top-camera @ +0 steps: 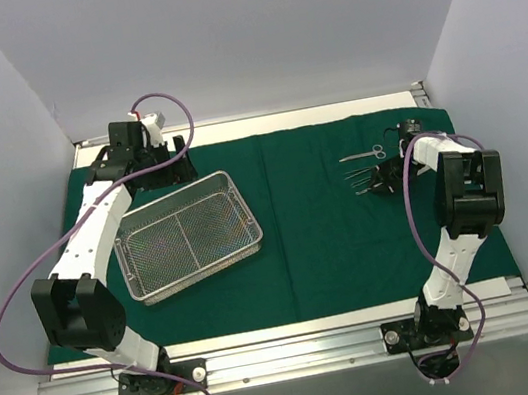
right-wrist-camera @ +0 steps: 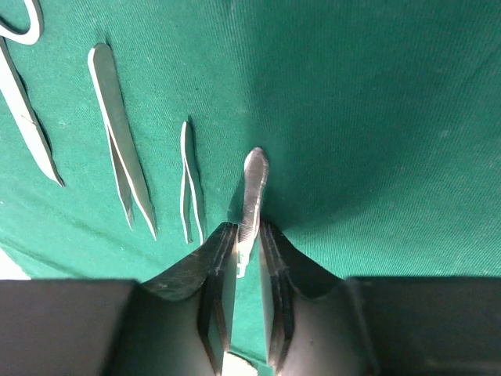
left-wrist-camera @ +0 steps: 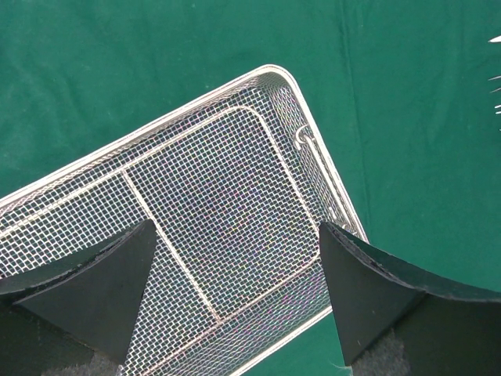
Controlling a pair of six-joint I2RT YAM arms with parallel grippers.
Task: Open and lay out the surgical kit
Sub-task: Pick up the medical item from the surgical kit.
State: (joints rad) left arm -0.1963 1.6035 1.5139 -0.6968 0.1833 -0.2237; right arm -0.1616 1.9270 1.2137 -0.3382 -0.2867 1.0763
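Apparently, right gripper (right-wrist-camera: 246,231) around instrument (right-wrist-camera: 254,176)

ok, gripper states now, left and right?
Left gripper: open, empty, over the mesh tray.
Right gripper: nearly shut around a thin metal instrument; grip cannot be told.

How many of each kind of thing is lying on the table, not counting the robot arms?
Green cloth: 1
Wire-mesh tray: 1
Scissors: 1
Tweezers: 2
Flat metal handle: 1
Total: 6
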